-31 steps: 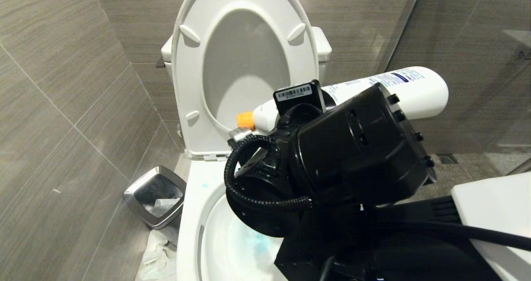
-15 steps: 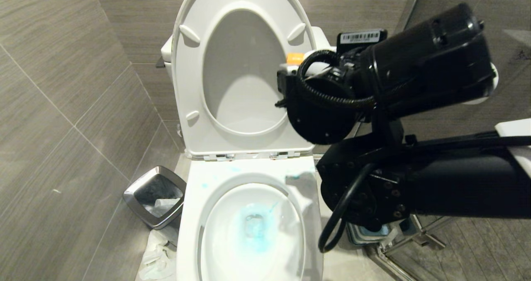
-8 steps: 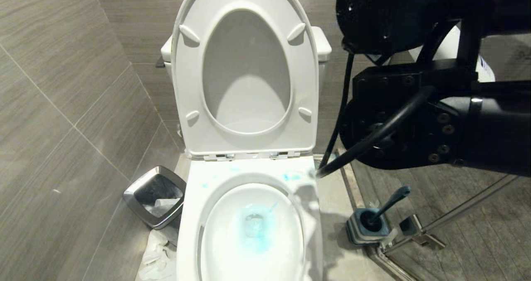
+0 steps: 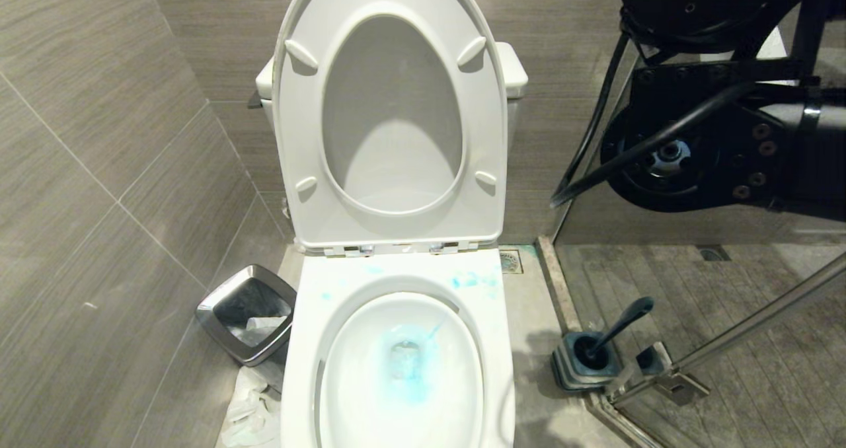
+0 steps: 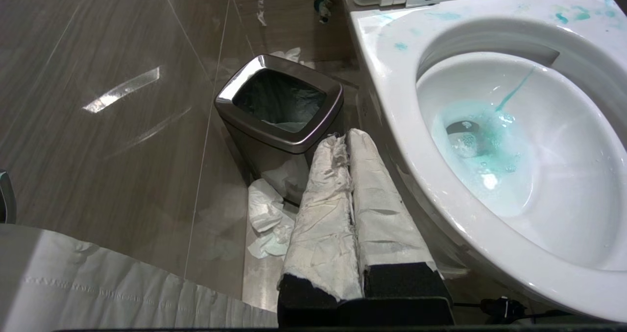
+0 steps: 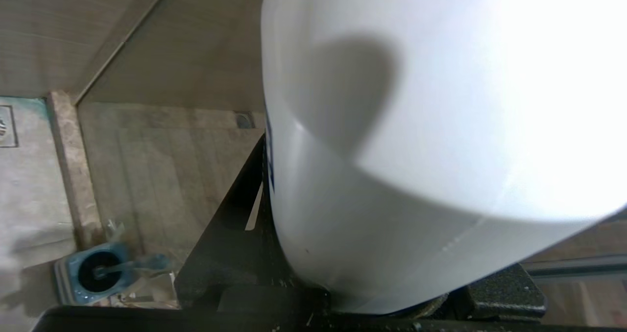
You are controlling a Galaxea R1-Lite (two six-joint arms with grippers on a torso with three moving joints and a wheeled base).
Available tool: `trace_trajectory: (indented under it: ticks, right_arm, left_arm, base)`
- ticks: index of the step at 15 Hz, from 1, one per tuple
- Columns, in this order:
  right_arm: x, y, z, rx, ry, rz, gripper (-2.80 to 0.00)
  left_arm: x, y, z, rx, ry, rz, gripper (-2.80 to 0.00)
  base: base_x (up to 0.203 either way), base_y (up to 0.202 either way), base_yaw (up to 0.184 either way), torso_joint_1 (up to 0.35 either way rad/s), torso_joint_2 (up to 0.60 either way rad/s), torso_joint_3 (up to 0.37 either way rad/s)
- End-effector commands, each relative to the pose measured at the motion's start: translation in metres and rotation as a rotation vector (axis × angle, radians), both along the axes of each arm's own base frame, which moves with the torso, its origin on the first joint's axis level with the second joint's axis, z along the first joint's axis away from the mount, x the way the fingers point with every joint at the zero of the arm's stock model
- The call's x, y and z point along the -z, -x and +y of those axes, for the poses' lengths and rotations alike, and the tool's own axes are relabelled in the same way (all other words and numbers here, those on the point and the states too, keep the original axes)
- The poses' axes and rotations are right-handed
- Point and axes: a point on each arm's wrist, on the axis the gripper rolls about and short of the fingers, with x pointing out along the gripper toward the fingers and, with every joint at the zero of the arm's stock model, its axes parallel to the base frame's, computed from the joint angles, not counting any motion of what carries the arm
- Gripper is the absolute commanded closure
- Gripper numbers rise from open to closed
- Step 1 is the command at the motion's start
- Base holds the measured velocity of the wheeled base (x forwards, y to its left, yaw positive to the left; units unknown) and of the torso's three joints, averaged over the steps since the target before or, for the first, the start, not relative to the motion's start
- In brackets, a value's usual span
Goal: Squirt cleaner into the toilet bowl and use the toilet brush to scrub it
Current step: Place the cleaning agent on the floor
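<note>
Cleaner (image 6: pixel 421 141), a white plastic bottle, fills most of the right wrist view, clamped between the right gripper's (image 6: pixel 372 297) black jaws, its cap out of sight. In the head view the right arm (image 4: pixel 720 104) hangs high at the upper right, in front of the grey tiled wall and beside the raised seat and lid (image 4: pixel 390 111); the gripper itself lies beyond that view's edge. The toilet bowl (image 4: pixel 310 316) stands open below, with blue-green liquid pooled around the drain, a thin blue streak down its inner wall and blue smears on the flat rim near the hinges. The toilet brush (image 4: pixel 621 326) leans in its square blue-and-grey base (image 4: pixel 572 372) on the floor to the right of the bowl, by a glass partition's metal bracket. On the bowl's other side a small steel bin (image 4: pixel 248 312) sits with crumpled paper (image 4: pixel 251 411) around it. The left gripper (image 5: pixel 350 195), its fingers wrapped in white padding and pressed together with nothing between them, hangs low beside the bowl, pointing toward the bin.
</note>
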Motion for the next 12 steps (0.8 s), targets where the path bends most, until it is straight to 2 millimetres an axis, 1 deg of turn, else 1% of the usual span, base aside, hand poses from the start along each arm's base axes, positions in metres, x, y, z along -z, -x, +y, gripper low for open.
trace_trajectory:
  ticks: [1,4,6,7,8,10,11,12]
  right_arm:
    - [0.001,-0.002,-0.001,0.009,-0.001,0.009,0.00]
    - [-0.015,0.013,-0.018,0.009,-0.037,-0.023,0.00]
    - [-0.015,0.017,-0.021,0.007,-0.009,0.002,0.00]
    - [-0.021,0.024,-0.030,0.011,0.018,0.027,0.00]
    - [-0.026,0.024,-0.033,0.018,0.088,0.093,0.00]
    - [-0.034,0.021,-0.035,0.033,0.320,0.311,0.00]
    - [-0.037,0.019,-0.039,0.033,0.454,0.394,0.00]
    - [-0.038,0.016,-0.045,0.005,0.612,0.429,0.00]
  left_arm:
    - [0.000,0.000,0.000,0.000,0.000,0.003,0.00]
    - [0.000,0.000,0.000,0.000,0.000,0.003,0.00]
    - [0.000,0.000,0.000,0.000,0.000,0.003,0.00]
    - [0.000,0.000,0.000,0.000,0.000,0.003,0.00]
    - [0.000,0.000,0.000,0.000,0.000,0.003,0.00]
    - [0.000,0.000,0.000,0.000,0.000,0.003,0.00]
    - [0.000,0.000,0.000,0.000,0.000,0.001,0.00]
    - [0.000,0.000,0.000,0.000,0.000,0.003,0.00]
  base:
    - [0.000,0.000,0.000,0.000,0.00,0.000]
    - [0.000,0.000,0.000,0.000,0.00,0.000]
    - [0.000,0.000,0.000,0.000,0.00,0.000]
    - [0.000,0.000,0.000,0.000,0.00,0.000]
    - [0.000,0.000,0.000,0.000,0.00,0.000]
    - [0.000,0.000,0.000,0.000,0.00,0.000]
    - [0.000,0.000,0.000,0.000,0.00,0.000]
    - [0.000,0.000,0.000,0.000,0.00,0.000]
